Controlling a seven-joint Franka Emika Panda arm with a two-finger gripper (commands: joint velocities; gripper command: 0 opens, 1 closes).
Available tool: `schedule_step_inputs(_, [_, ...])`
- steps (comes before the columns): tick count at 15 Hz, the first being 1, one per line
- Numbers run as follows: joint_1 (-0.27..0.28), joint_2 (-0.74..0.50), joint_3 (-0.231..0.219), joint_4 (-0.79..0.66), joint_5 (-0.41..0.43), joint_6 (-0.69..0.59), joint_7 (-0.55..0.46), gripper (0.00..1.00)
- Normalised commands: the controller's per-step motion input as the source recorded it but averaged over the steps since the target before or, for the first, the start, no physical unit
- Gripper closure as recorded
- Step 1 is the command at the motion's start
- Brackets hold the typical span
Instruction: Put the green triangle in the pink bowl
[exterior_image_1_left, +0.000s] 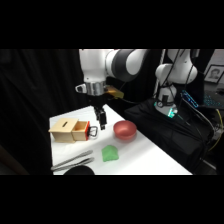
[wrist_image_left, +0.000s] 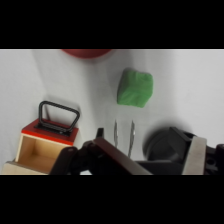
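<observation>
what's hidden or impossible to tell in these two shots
- Small reddish-pink round bowl: in the wrist view only a sliver shows, cut off by the top edge.
- Inside of the tan wooden box: its contents are too blurred in the side view; in the wrist view the bottom edge and black linkage cut it off.
- Gripper: too small and dark in the side view to tell how the jaws stand.
- Metal tongs: far ends hidden by the gripper in the wrist view.

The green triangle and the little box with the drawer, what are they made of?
The green triangle looks like soft foam or rubber: matte, no shine, rounded edges. I can't be sure which. The box looks like pale wood, tan with flat plain sides. Its drawer has a red front and a thin black loop handle, maybe metal or plastic.
</observation>
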Motion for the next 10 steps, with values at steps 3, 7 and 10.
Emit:
schedule_step_inputs(3, [0.090, 0.14, -0.010, -0.03, -0.041, 0.33, 0.23, 0.00])
schedule_step_inputs(7, [0.086, 0.14, -0.035, -0.05, -0.075, 0.34, 0.18, 0.00])
schedule_step_inputs(10, [0.117, 0.03, -0.063, -0.14, -0.107, 0.27, 0.21, 0.00])
